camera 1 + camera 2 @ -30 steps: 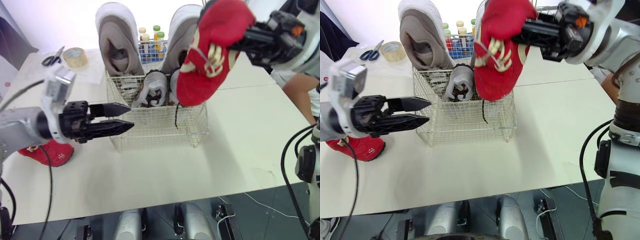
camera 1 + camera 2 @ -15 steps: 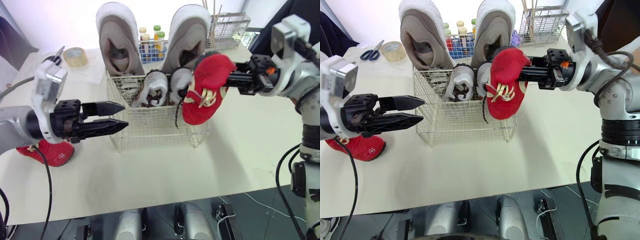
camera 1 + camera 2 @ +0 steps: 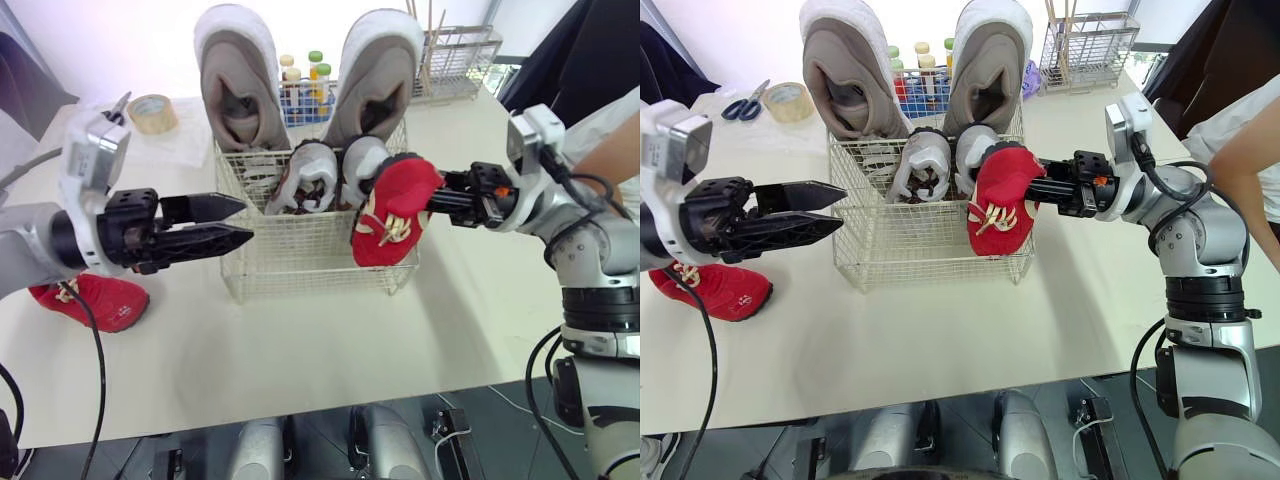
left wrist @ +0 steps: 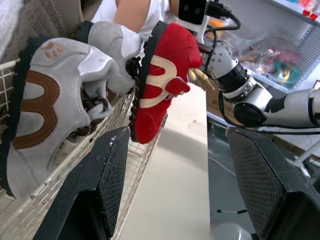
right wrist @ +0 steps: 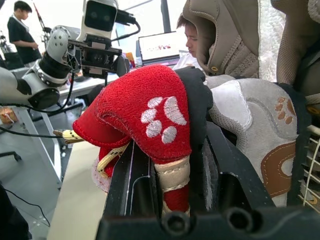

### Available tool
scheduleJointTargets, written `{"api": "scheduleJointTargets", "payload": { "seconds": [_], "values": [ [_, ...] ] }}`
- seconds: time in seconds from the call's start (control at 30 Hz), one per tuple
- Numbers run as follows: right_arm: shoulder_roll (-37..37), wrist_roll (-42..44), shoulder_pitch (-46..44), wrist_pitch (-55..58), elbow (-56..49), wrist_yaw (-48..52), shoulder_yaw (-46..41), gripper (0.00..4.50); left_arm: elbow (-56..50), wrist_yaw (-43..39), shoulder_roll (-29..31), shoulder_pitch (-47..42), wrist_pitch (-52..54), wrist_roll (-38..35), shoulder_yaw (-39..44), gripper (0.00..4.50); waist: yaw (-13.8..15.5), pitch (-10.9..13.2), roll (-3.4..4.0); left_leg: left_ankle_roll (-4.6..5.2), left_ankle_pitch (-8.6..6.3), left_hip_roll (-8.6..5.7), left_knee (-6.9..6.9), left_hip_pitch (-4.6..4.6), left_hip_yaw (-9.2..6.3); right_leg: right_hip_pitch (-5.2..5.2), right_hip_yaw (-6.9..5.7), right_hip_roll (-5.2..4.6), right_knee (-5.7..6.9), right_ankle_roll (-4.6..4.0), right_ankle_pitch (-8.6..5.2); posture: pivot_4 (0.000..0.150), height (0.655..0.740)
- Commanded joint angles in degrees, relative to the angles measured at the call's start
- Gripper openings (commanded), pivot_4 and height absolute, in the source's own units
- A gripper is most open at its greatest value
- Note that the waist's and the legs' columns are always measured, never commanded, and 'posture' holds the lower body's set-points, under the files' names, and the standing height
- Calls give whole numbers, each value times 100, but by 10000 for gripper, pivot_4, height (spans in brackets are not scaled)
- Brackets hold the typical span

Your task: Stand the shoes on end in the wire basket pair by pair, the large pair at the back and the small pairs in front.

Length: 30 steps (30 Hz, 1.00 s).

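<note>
Holding red shoe at wire basket rim.
Right gripper pinches its heel, left gripper gapes empty; you risk the toe snagging wire.

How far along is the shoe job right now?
Done: the large beige pair stands at the back of the wire basket, with the small grey pair in front. In hand: the right gripper holds one red shoe at the basket's front right corner. To do: the other red shoe lies on the table.
</note>
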Motion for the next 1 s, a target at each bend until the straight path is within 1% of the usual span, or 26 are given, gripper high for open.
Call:
{"api": "scheduleJointTargets", "payload": {
  "seconds": [0.03,0.23,0.3,0.33,0.4,0.43,0.63,0.83,1.0],
  "values": [
    [-29,-137,23,-83,-52,78,62,8993,-10,20,-37,-123,-8,-53,12,31781,-3,0,0,0,0,-1,0,0,0,0,0,0,0,0,0,1500,7400],
    [19,-185,90,74,-45,96,199,8993,-13,45,-163,-125,-11,45,-23,31781,0,0,0,0,0,0,0,0,0,1,0,0,0,0,0,1500,7400],
    [-12,-193,93,115,-17,143,226,16120,-9,49,-194,-120,-14,71,-23,32192,5,0,0,0,0,0,0,0,0,1,0,0,0,0,0,1500,7400],
    [-27,-205,104,119,-17,154,227,18771,-17,54,-206,-115,-9,75,-16,32192,2,-1,-1,0,0,-1,0,1,-1,1,0,0,0,0,0,1500,7400],
    [-32,-265,136,72,-32,67,164,29198,-44,71,-227,-89,-9,73,-1,32192,2,0,-1,0,0,-1,1,1,0,2,0,0,0,0,0,1500,7400],
    [-72,-250,161,91,-90,23,93,33428,-47,81,-235,-72,-14,78,14,32192,1,-1,-1,0,0,-1,1,1,0,2,0,0,0,0,0,1500,7400],
    [-331,-28,348,386,-571,-180,-197,33428,-94,162,-281,20,-36,50,79,32192,6,0,-1,0,0,0,2,1,-2,2,0,-1,1,0,0,1500,7400],
    [-451,-181,272,320,-461,-215,-237,33428,-52,161,-418,-43,-88,183,-56,32192,0,-1,-2,-1,1,-2,2,4,-1,4,0,0,4,0,0,1500,7400],
    [-716,120,306,557,-667,-309,-602,33428,-43,144,-410,3,-76,237,0,32192,10,-1,-2,-1,1,-2,3,3,0,4,0,-1,3,0,0,1500,7400]
  ]
}}
